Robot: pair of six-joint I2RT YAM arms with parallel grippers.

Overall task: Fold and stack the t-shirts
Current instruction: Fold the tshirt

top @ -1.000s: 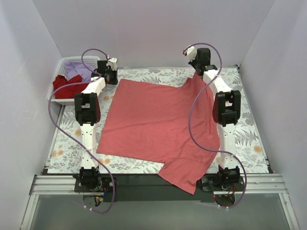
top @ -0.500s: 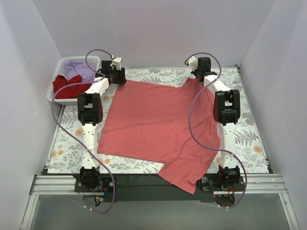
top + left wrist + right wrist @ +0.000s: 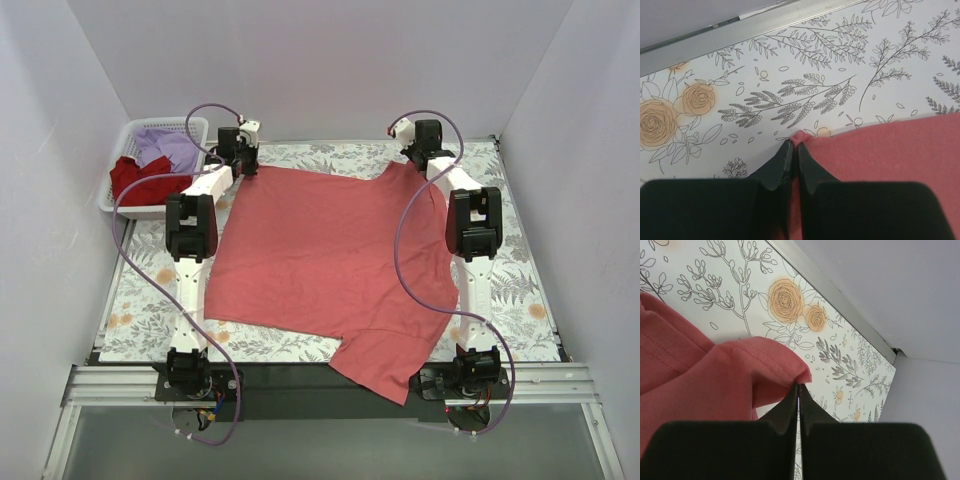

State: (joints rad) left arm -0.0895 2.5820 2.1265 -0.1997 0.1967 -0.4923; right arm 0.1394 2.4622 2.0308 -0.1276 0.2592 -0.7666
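The large coral-red t-shirt [image 3: 330, 260] lies spread over the floral cloth [image 3: 140, 300], one sleeve hanging over the near edge. My left gripper [image 3: 244, 160] is shut on its far left corner [image 3: 796, 137], low on the cloth. My right gripper [image 3: 416, 152] is shut on its far right hem [image 3: 801, 375], held a little above the cloth. The darker red t-shirt [image 3: 138, 180] and the lavender t-shirt [image 3: 165, 145] lie crumpled in the white basket [image 3: 112, 207] at the far left.
Grey walls close in the table at the back and both sides. A metal rail [image 3: 770, 20] runs along the far edge just beyond both grippers. The basket stands left of the left arm.
The right gripper has come down with the coral-red shirt's far right corner. The left one shifted right. The shirt's far edge now lies flatter and straighter.
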